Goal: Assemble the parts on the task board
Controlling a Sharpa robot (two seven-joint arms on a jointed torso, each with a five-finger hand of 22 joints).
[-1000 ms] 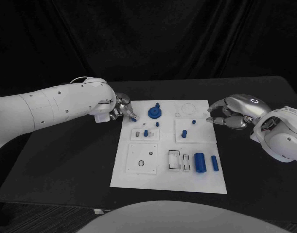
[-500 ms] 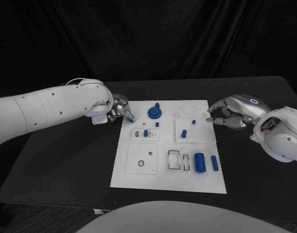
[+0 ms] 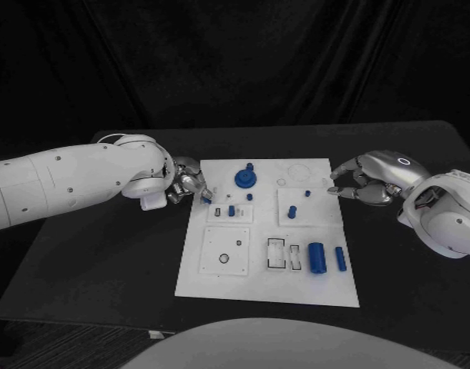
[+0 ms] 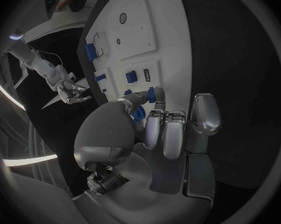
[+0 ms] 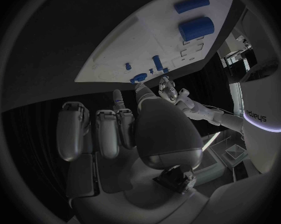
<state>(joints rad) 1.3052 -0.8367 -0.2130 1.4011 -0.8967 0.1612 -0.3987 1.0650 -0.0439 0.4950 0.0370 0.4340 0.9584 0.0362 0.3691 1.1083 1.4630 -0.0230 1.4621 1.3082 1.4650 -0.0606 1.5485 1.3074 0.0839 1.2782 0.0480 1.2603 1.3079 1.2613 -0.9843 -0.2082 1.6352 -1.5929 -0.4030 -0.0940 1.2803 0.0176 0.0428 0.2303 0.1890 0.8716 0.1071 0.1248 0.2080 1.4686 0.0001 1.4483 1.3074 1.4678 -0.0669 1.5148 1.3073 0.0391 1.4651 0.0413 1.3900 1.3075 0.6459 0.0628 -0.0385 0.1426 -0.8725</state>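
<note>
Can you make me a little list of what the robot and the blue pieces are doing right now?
board: white task board in the middle of the black table
left hand: left hand at the board's left edge, pinching a small blue part
right hand: right hand at the board's right edge, fingers curled, nothing seen in it
big pieces: two blue cylinders lying side by side near the board's right edge
far piece: a blue round part standing at the board's far end
</note>
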